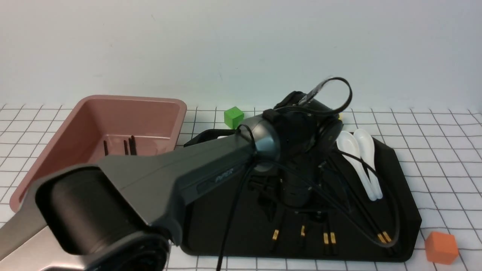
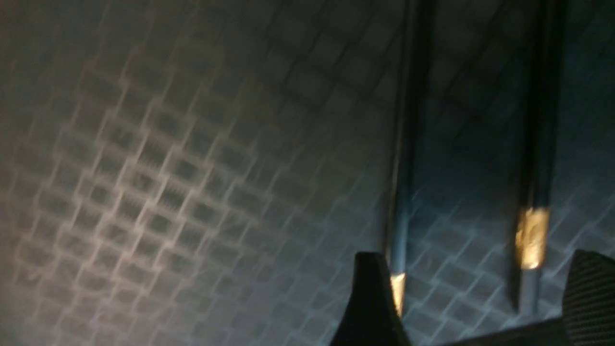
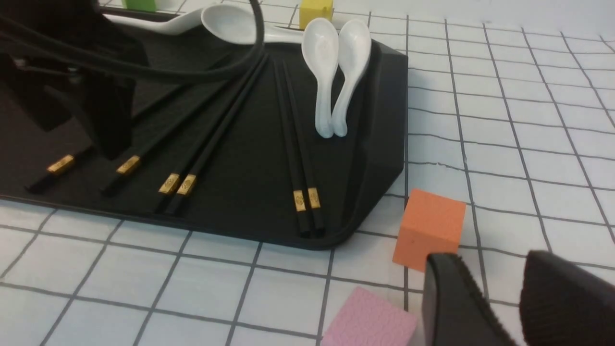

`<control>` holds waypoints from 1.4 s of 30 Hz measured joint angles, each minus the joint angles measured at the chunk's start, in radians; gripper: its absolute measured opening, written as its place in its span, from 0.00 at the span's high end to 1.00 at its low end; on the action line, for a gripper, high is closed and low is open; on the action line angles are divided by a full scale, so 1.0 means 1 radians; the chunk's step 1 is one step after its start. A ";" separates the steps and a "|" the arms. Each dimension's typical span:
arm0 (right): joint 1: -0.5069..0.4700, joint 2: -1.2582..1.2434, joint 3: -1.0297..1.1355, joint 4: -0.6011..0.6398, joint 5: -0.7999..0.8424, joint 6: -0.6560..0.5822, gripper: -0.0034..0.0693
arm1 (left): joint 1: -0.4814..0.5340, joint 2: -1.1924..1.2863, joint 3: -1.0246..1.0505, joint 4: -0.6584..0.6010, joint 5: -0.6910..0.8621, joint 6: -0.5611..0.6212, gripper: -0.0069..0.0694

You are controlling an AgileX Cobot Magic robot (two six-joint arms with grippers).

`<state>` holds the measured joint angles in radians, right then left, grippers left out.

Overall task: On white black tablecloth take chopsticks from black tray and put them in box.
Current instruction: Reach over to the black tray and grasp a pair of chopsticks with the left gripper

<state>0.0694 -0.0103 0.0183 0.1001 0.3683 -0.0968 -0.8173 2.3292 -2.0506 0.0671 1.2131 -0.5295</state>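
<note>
White cloth ruled in thin black squares, the tablecloth (image 3: 485, 115) covers the counter. Nearest the robot, the right claw (image 3: 492, 264) hangs low over it, fingers a little apart and pinching nothing, with a pink block (image 3: 370, 319) and an orange cube (image 3: 430, 230) just ahead of it. Beyond lies the black tray (image 3: 379, 144), where six chopsticks (image 3: 299, 201) rest lengthwise, gold bands toward the near rim. The left claw (image 2: 475, 269) is down among them, fingers spread wide: one stick runs through the gap, another lies right beside one fingertip (image 2: 370, 288), and contact cannot be told. Two white spoons (image 3: 336, 72) lie side by side on the tray's right part, with two more spoons at its far edge. Behind the tray stand a green cube (image 1: 233, 116) and a yellow cube (image 3: 315, 12). Farthest left, the box (image 1: 94, 113) sits near the tray's far left corner, with three more chopsticks showing inside it.
</note>
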 joint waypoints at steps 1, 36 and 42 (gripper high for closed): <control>0.000 0.000 0.000 0.000 0.000 0.000 0.62 | 0.000 0.000 -0.004 0.000 0.003 0.001 0.24; 0.000 0.000 0.000 0.000 0.000 0.000 0.62 | 0.001 0.073 -0.022 -0.016 -0.082 -0.063 0.16; 0.000 0.000 0.000 0.000 0.000 0.000 0.62 | 0.002 0.073 -0.022 -0.013 -0.071 -0.073 0.26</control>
<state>0.0694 -0.0103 0.0183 0.1001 0.3683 -0.0968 -0.8158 2.4017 -2.0728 0.0544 1.1417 -0.6028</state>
